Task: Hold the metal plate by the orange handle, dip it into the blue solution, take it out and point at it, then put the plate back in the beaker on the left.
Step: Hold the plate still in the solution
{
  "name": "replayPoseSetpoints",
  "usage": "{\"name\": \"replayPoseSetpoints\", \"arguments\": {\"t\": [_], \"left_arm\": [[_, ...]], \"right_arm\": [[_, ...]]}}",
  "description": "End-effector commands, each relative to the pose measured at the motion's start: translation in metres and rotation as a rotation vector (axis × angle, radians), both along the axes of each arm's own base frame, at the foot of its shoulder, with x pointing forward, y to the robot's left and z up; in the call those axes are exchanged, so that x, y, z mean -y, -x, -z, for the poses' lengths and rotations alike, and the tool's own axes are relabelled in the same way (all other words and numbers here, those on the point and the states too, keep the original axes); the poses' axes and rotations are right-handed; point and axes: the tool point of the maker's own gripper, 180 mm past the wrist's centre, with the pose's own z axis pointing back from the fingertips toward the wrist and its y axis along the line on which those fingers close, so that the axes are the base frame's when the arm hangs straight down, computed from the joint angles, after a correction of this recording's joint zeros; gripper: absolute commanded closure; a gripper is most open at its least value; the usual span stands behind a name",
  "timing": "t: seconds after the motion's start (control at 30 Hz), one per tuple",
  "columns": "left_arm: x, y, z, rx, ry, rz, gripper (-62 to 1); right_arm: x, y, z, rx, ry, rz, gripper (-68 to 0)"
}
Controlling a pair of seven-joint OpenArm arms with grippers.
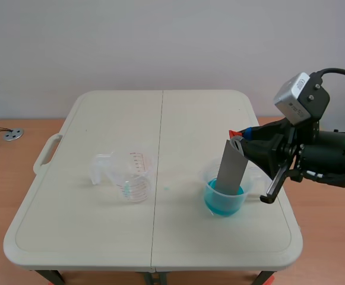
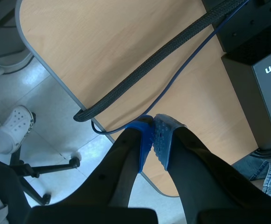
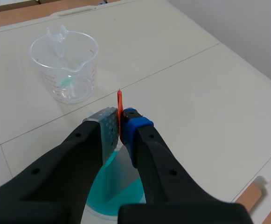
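The grey metal plate (image 1: 231,168) stands tilted with its lower end in the blue solution of the right beaker (image 1: 224,199). My right gripper (image 1: 241,136) is shut on the plate's orange handle (image 3: 120,108), whose thin edge sticks up between the pads. In the right wrist view the blue solution (image 3: 119,195) lies under my right gripper (image 3: 120,122). The clear beaker on the left (image 1: 134,176) stands empty but for a trace of blue; it also shows ahead of the gripper as the clear beaker (image 3: 66,66). My left gripper (image 2: 153,136) is shut on nothing, off the table.
A white folding table (image 1: 124,119) carries both beakers, with a seam down its middle. The left wrist view shows a wooden desk (image 2: 126,51), a black cable (image 2: 140,74), a black box (image 2: 266,79) and a chair base on the floor.
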Motion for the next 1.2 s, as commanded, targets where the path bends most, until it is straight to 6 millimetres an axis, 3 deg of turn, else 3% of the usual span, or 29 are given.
{"name": "replayPoseSetpoints", "arguments": {"t": [0.0,1.17], "left_arm": [[0.0008,-0.0007,-0.0024,0.005,0.007,0.004,-1.5],[0.0007,-0.0044,-0.0018,0.013,0.007,0.004,-1.5]], "right_arm": [[0.0004,-0.0017,-0.0039,0.01,0.0,-0.008,-1.3],[-0.0007,-0.0018,-0.0077,0.023,-0.017,-0.011,-1.3]]}}
